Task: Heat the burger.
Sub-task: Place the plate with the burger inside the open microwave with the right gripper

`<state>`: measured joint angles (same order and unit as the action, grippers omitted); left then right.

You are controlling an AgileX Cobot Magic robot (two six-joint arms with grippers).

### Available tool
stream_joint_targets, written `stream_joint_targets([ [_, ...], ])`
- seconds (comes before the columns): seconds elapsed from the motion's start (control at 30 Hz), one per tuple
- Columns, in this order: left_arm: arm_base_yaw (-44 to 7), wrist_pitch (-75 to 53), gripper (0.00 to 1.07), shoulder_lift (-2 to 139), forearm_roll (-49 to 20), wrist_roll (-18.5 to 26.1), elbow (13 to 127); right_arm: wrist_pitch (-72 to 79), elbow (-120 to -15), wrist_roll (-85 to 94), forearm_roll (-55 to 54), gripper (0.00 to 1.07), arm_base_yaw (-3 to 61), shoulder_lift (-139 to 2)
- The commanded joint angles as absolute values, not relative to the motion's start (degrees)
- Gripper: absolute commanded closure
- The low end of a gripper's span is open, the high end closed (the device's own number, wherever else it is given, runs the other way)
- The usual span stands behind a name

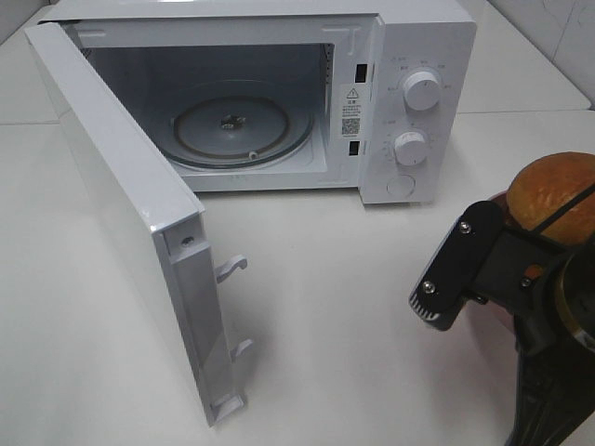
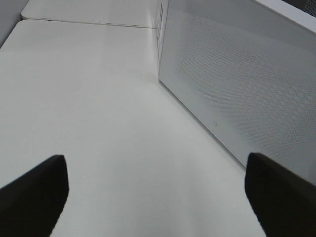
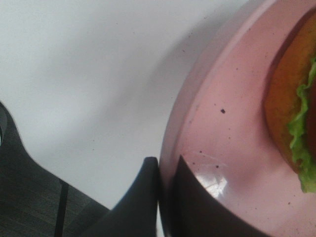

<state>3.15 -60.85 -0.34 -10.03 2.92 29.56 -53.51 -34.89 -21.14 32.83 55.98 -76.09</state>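
The burger (image 1: 553, 190), with a glossy golden-brown bun, sits at the right edge of the exterior view, right of the microwave. In the right wrist view its bun and green lettuce (image 3: 291, 108) rest on a round pink plate (image 3: 232, 148). My right gripper (image 3: 165, 197) is shut on the plate's rim, one finger outside and one inside. The right arm (image 1: 465, 269) hides most of the plate from above. My left gripper (image 2: 158, 197) stands open over bare table beside the microwave door (image 2: 237, 94), with nothing between its fingers.
The white microwave (image 1: 409, 102) stands at the back with its door (image 1: 121, 214) swung wide open toward the front left. Its glass turntable (image 1: 237, 125) lies bare inside. White table (image 1: 325, 307) stretches between the door and the plate.
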Motion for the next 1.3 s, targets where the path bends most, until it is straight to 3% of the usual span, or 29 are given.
stream_joint_targets([
  [0.03,3.1,-61.2,0.18,-1.3,-10.4,2.9,29.5,-54.4,-35.1,-19.0,35.8,1.07,56.8,-75.7],
  [1.3,3.1,-61.2,0.18,-1.3,-10.4,2.9,29.5,-32.0,-35.1,25.7,40.2,1.07,54.8,-75.7],
])
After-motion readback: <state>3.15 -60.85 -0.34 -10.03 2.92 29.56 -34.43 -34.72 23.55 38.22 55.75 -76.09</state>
